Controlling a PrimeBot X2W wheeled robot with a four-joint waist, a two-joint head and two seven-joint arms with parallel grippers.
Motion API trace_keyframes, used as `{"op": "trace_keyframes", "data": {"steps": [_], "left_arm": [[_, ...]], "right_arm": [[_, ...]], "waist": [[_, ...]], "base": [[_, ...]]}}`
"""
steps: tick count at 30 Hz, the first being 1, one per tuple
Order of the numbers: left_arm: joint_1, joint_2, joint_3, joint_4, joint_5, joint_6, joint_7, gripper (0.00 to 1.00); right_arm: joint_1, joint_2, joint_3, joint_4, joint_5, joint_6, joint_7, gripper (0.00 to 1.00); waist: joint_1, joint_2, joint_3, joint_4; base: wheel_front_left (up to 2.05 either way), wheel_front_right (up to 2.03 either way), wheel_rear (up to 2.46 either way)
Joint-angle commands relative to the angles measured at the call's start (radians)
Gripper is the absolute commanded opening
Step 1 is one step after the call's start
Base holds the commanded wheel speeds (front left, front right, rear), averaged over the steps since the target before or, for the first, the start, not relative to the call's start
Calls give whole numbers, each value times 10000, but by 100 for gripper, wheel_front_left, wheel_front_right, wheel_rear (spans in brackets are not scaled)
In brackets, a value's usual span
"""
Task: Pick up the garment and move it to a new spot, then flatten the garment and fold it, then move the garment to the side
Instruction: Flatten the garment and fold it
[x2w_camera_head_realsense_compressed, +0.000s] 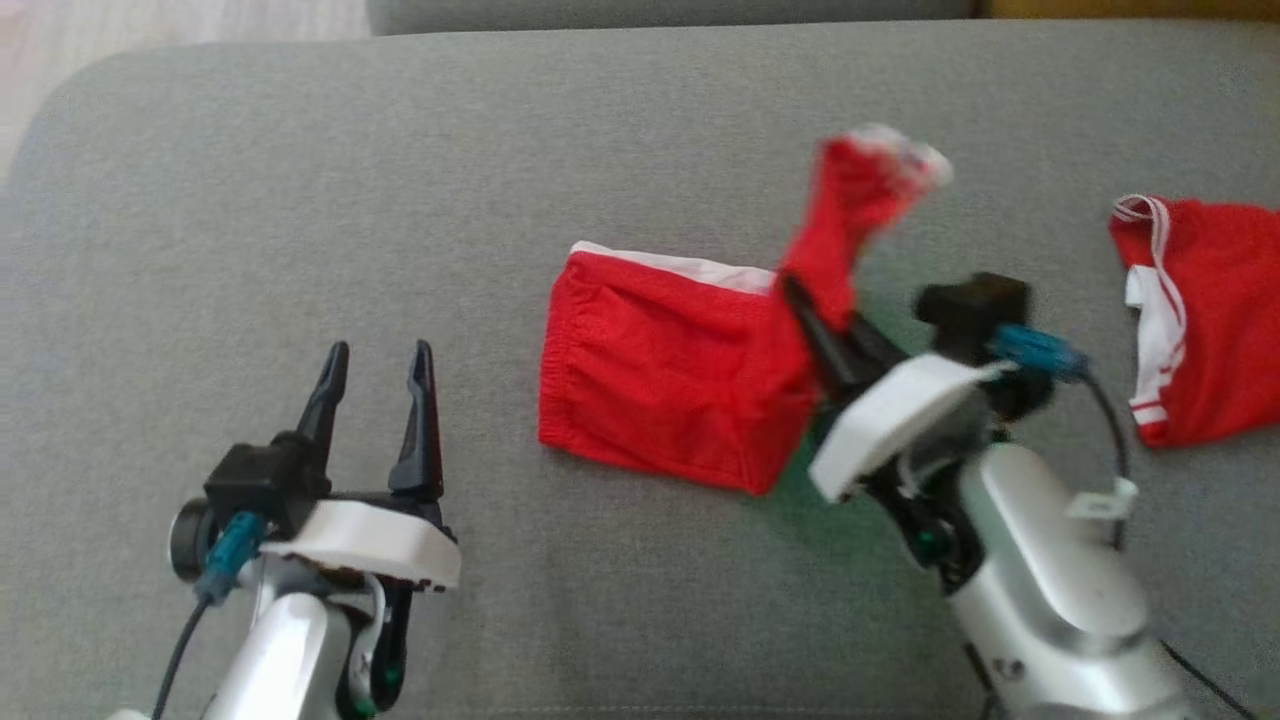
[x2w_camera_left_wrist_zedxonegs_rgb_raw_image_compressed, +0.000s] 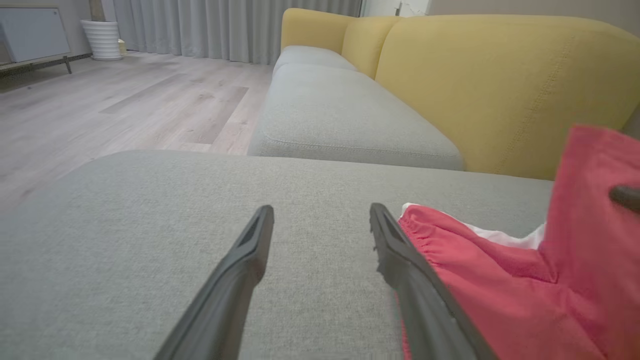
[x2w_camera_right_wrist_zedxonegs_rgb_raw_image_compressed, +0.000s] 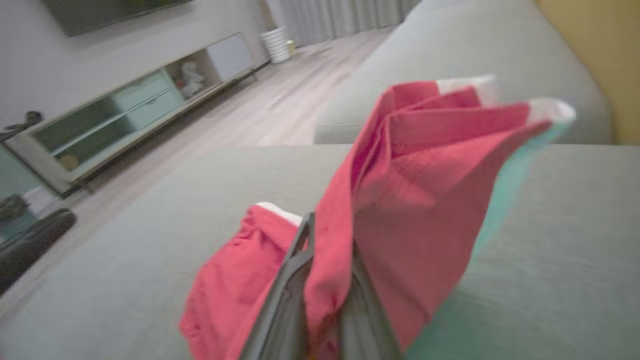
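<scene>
Lying near the middle of the grey cushion (x2w_camera_head_realsense_compressed: 300, 200), the red garment (x2w_camera_head_realsense_compressed: 670, 370) has most of its body flat, a white band along its far edge, while its right-hand part is pulled up off the fabric into a blurred, standing peak. The right gripper (x2w_camera_head_realsense_compressed: 800, 305) is clamped on that raised part, its two dark fingers pressed together with red cloth between them. To the garment's left, well apart from it, the left gripper (x2w_camera_head_realsense_compressed: 378, 352) hovers above the cushion with its fingers spread wide and nothing between them. To the garment's right, apart from it, a second red garment (x2w_camera_head_realsense_compressed: 1210, 320) with white stripes lies on the same cushion; the head view has it, the wrist views do not. The left wrist view adds what lies beyond the garment: a yellow backrest (x2w_camera_left_wrist_zedxonegs_rgb_raw_image_compressed: 500, 90), a wooden floor (x2w_camera_left_wrist_zedxonegs_rgb_raw_image_compressed: 125, 100), grey curtains (x2w_camera_left_wrist_zedxonegs_rgb_raw_image_compressed: 225, 25) and a white ribbed pot (x2w_camera_left_wrist_zedxonegs_rgb_raw_image_compressed: 103, 40) with something standing in it that is cut off at the top edge. The right wrist view shows the pinched cloth fanning up from the fingers, and, far beyond the garment, a low cabinet (x2w_camera_right_wrist_zedxonegs_rgb_raw_image_compressed: 125, 115) whose open compartments hold small things too blurred to tell.
</scene>
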Motion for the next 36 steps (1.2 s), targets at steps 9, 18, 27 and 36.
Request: {"op": "trace_keyframes", "data": {"steps": [9, 18, 27, 36], "left_arm": [[-203, 48, 103, -149, -79, -40, -43, 100], [-329, 11, 74, -37, -68, -56, -93, 100], [-317, 12, 122, -35, -57, -4, -122, 100], [-253, 152, 263, -143, -11, 97, -136, 100]], "right_arm": [[-861, 233, 2882, 407, 1760, 65, 82, 0], [-1465, 235, 4097, 1899, 2635, 65, -571, 0], [-2110, 236, 4784, 1458, 2220, 65, -2145, 100], [-1311, -213, 2589, 715, 1047, 65, -3091, 100]], "waist": [[0, 0, -56, 915], [0, 0, 112, 1168], [0, 0, 101, 879], [0, 0, 34, 376]], "base": [[0, 0, 0], [0, 0, 0], [0, 0, 0], [0, 0, 0]]}}
